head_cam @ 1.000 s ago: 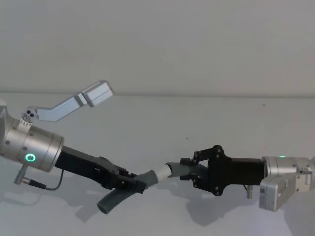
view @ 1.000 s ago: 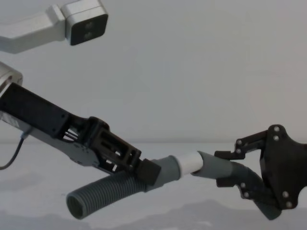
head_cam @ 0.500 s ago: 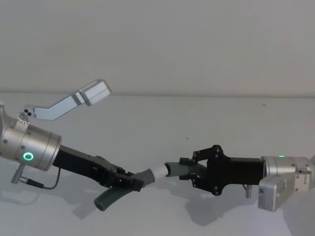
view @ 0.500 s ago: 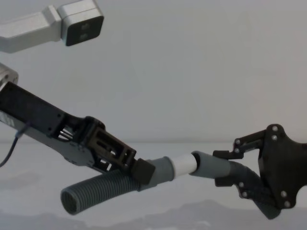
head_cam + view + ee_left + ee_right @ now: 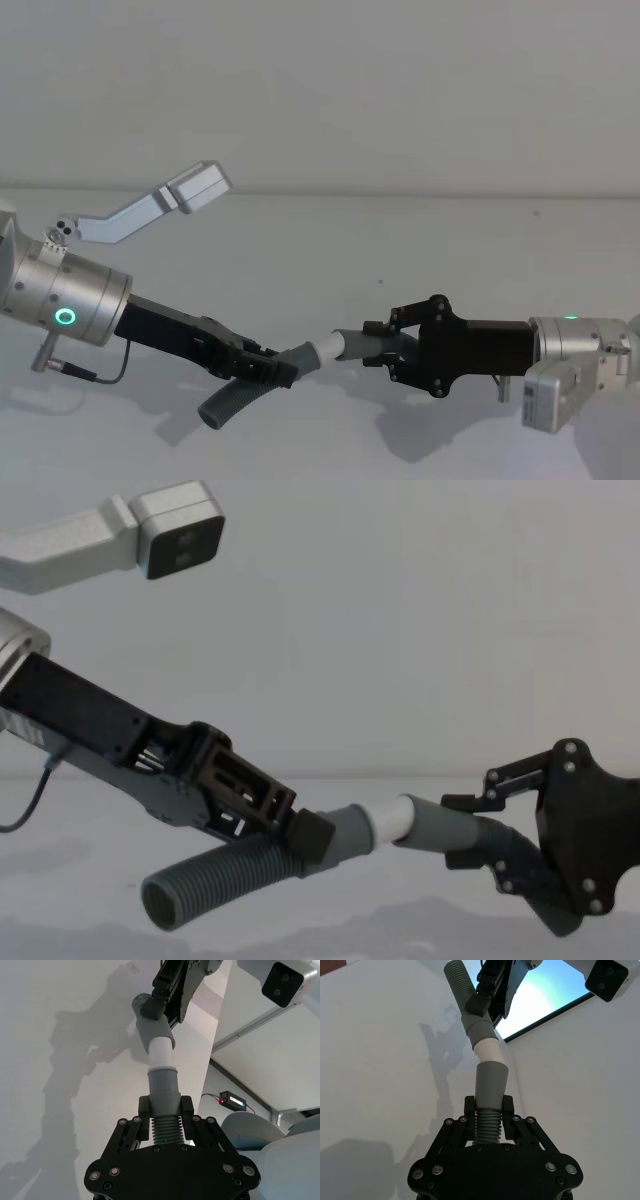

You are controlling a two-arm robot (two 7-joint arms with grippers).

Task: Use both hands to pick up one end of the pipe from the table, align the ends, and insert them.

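Both grippers hold the dark grey ribbed pipe above the white table (image 5: 300, 260). My left gripper (image 5: 268, 368) (image 5: 300, 838) (image 5: 165, 1108) is shut on the ribs just behind the cuff (image 5: 346, 831) that carries the white tube tip (image 5: 387, 819) (image 5: 161, 1052). My right gripper (image 5: 385, 346) (image 5: 478, 832) (image 5: 489, 1108) is shut on the ribs behind the plain socket cuff (image 5: 443, 826) (image 5: 491, 1082). The white tip sits in the socket's mouth, nearly in line, with a short white stretch showing. A bare ribbed open end (image 5: 168, 903) (image 5: 224, 404) hangs below my left gripper.
A silver bracket with a boxy camera (image 5: 195, 189) (image 5: 180, 528) reaches over the table behind my left arm. A thin cable (image 5: 100, 378) loops under the left wrist. The table meets the wall at a far edge (image 5: 420, 196).
The white tip has slid further into the socket cuff, so less white shows. My left arm dipped and rose again; the right gripper crept slightly left.
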